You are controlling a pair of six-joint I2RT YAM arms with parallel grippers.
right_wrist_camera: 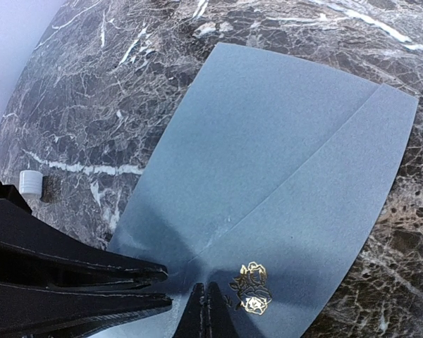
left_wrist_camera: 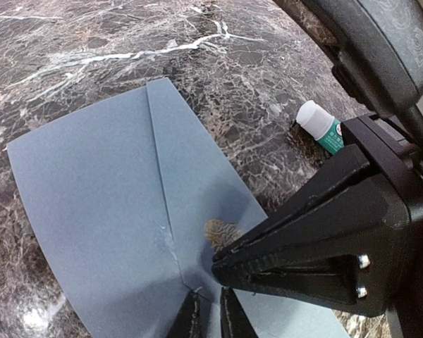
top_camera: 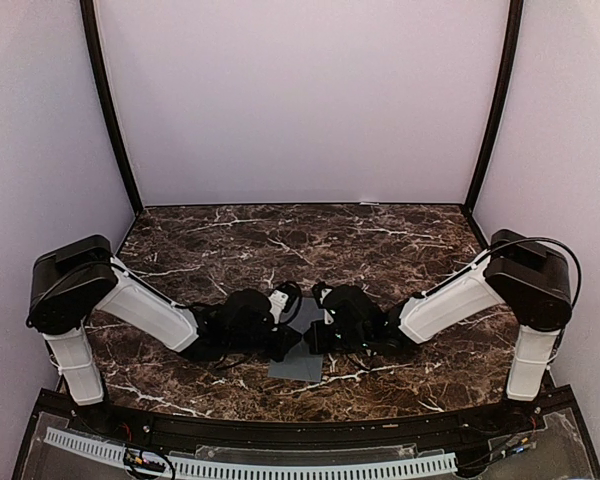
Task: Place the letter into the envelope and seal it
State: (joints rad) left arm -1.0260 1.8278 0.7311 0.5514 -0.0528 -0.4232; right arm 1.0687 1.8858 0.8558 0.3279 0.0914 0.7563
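The grey-blue envelope (top_camera: 298,366) lies flat on the marble table between the two arms, its triangular flap folded down. It fills only part of the left wrist view (left_wrist_camera: 99,190) and the right wrist view (right_wrist_camera: 282,141). A gold rose emblem (right_wrist_camera: 252,287) sits by the flap's tip. My left gripper (left_wrist_camera: 210,296) points down at the flap tip, its fingers nearly together with nothing between them. My right gripper (right_wrist_camera: 209,289) is shut and empty, its tips on the envelope beside the emblem. Each gripper shows in the other's view: right (left_wrist_camera: 222,266), left (right_wrist_camera: 162,285). The letter is not in view.
A small white-and-green glue stick (left_wrist_camera: 317,125) lies on the marble just beyond the envelope's edge; its white cap shows in the right wrist view (right_wrist_camera: 30,183). Dark marble table (top_camera: 300,240) stretches behind the grippers, with lilac walls around.
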